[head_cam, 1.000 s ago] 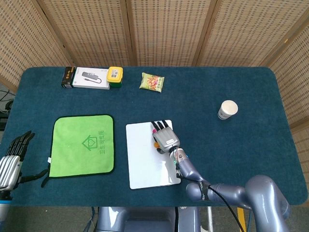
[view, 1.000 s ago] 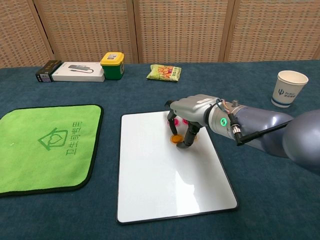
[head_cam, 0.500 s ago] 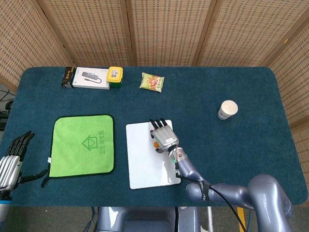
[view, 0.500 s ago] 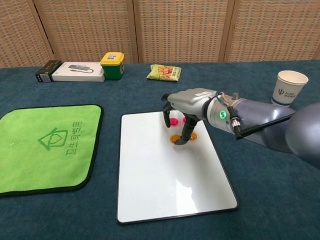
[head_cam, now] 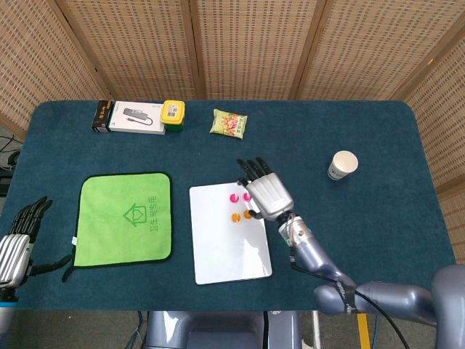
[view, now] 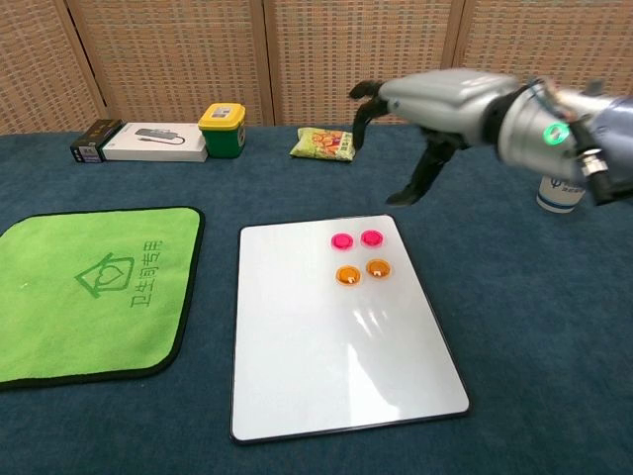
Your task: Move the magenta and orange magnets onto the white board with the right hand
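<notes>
- The robot's left hand [head_cam: 16, 240] sits at the table's 8 o'clock edge, fingers a little apart and holding nothing; it has no part in this job.
- The bright green square cloth with a printed house mark [view: 94, 287] lies flat at the board's 9 o'clock side, near it but not touching.
- The flat white rectangular board [view: 336, 366] lies near the table's middle, and all the magnets in view rest on its upper right part.
- The two round magenta magnets [view: 342, 240] lie side by side, close but apart; just at their 6 o'clock, the two round orange magnets [view: 346, 276] form a second row, so the four make a small square.
- None of the four is seen off the board, so I judge the placing done; all that seems left is to draw the arm back.
- The grey right hand [view: 427, 114] hangs above the table at the board's 1 o'clock corner, well clear of the magnets, fingers spread and curved downward with nothing in them.
- The white paper cup with a blue logo [head_cam: 341, 164] stands at the board's 2 o'clock, partly hidden by the forearm in the chest view.
</notes>
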Tool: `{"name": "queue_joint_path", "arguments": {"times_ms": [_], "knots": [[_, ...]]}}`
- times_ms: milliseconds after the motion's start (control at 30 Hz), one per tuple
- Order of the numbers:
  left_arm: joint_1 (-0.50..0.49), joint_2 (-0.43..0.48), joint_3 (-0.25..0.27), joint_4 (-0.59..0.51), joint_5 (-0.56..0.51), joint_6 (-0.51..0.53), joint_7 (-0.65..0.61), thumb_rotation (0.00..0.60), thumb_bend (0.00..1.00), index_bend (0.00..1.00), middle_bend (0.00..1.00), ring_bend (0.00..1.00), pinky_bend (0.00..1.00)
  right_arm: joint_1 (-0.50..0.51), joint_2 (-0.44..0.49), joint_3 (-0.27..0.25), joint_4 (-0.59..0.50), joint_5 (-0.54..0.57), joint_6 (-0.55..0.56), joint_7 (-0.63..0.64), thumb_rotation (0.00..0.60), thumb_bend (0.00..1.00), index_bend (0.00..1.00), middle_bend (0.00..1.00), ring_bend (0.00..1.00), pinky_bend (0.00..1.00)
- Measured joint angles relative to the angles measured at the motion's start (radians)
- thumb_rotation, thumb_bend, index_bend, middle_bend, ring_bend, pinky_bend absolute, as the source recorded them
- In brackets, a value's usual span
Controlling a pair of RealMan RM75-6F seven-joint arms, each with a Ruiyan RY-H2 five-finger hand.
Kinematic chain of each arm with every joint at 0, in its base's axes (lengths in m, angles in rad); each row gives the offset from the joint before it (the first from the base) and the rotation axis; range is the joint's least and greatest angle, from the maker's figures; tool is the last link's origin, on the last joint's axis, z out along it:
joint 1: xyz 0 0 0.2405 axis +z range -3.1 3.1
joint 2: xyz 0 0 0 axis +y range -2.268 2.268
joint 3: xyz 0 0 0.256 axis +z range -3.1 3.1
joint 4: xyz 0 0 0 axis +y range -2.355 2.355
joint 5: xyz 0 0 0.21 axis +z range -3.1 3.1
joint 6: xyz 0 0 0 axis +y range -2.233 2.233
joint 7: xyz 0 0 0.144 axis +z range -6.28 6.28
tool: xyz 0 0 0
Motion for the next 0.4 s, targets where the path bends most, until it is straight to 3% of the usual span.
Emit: {"name": "queue_joint_path", "arguments": {"times_ms": [200,400], "knots": [[0.002,-0.011,-0.002,0.016,0.019,0.023,-0.006,0.600,0.05,0.00,0.00,0.00,0.00,-0.220,0.131,-0.097,0.033,-0.204,0.246,0.184,0.600,0.04,0.03,0.00,0.00,0.00],[0.007,-0.024,-0.004,0.032,0.037,0.053,-0.007,0.600,0.05,0.00,0.00,0.00,0.00,-0.445,0.196,-0.184,0.155,-0.266,0.406,0.424,0.600,0.00,0.00,0.00,0.00,0.00]]}}
